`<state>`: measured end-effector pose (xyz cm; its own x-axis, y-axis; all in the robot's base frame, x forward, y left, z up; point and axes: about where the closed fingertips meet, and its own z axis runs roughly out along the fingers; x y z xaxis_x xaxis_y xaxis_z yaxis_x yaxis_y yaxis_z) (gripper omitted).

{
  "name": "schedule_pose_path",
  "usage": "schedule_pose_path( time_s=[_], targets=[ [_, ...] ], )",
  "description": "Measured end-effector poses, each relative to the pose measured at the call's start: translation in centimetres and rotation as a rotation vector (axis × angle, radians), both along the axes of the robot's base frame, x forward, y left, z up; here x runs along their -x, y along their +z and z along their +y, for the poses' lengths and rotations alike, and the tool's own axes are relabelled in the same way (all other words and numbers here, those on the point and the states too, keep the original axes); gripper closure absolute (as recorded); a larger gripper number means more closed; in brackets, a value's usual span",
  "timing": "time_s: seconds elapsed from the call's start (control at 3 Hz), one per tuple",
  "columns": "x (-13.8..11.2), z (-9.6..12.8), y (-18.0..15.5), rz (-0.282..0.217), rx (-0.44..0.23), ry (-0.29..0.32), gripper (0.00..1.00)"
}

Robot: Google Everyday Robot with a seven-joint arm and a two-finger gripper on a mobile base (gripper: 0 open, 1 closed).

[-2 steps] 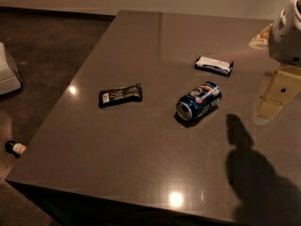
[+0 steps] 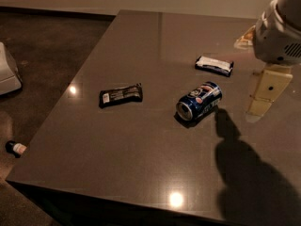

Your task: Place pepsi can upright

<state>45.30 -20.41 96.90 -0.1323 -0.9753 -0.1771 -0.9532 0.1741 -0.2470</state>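
Observation:
The pepsi can [image 2: 199,100] lies on its side near the middle of the dark grey table [image 2: 141,164], its silver top facing the front left. It is dark blue with a round red-white-blue logo. My gripper [image 2: 260,108] hangs from the white arm housing [image 2: 278,34] at the right edge of the view. It is above the table, to the right of the can and apart from it, holding nothing. Its shadow [image 2: 230,126] falls just right of the can.
A flat black snack wrapper [image 2: 120,95] lies left of the can. A black-and-white snack bar [image 2: 214,65] lies behind it. A white object [image 2: 8,72] and a small bottle [image 2: 15,148] are on the floor to the left. The table's front edge is near.
My gripper and arm have shifted slightly left, closer to the can. The can and the snacks have not moved.

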Motion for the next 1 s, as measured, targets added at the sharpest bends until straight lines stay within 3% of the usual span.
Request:
schedule_pose_path(
  time_s=[0.33,0.67,1.0],
  targets=[
    [-1.7,2.0,-1.5,0.026,0.017,0.128,0.00],
    [-3.6,4.7,-3.7,0.032,0.038,0.337,0.00],
    [-4.0,5.9,-5.3,0.037,0.056,0.461,0.00]
  ],
)
